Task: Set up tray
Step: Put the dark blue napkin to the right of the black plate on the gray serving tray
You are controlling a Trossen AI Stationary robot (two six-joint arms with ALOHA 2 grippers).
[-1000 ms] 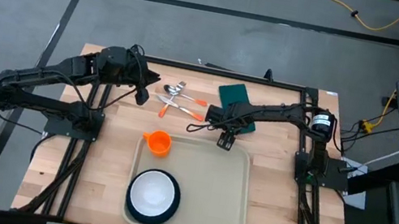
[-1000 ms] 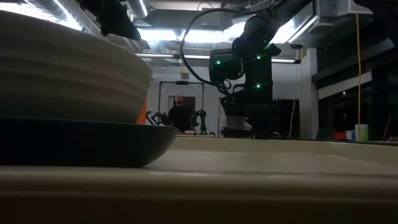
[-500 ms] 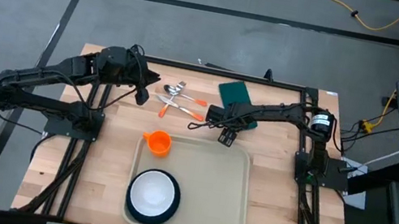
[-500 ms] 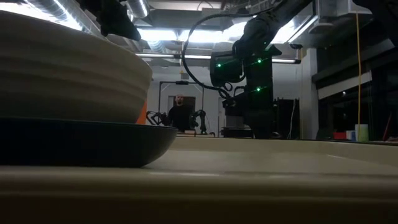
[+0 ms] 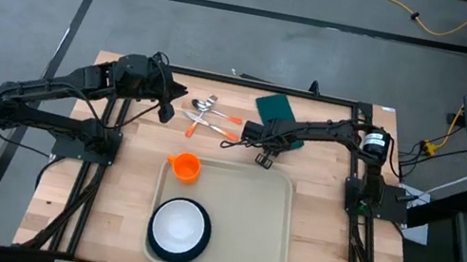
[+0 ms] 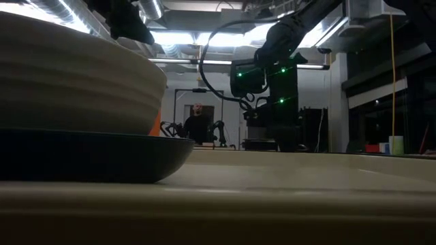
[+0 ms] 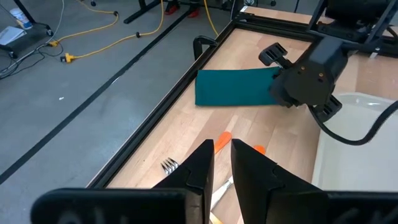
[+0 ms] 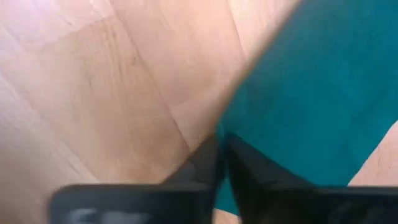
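right tool (image 5: pixel 261 158) just off the far rim of the large cream rectangular plastic tray (image 5: pixel 268 216), fingers nearly together; grip on the dark green rectangular napkin (image 8: pixel 311 93) unclear. tray's long axis runs side to side across the table. left tool (image 7: pixel 222 163) nearly closed, empty, farther off.

In the low view the bowl (image 6: pixel 75 88) and dark plate (image 6: pixel 88 156) run off the left edge, hiding most of the tabletop behind. The right wrist view is blurred; the napkin (image 8: pixel 311 93) seems cut off.
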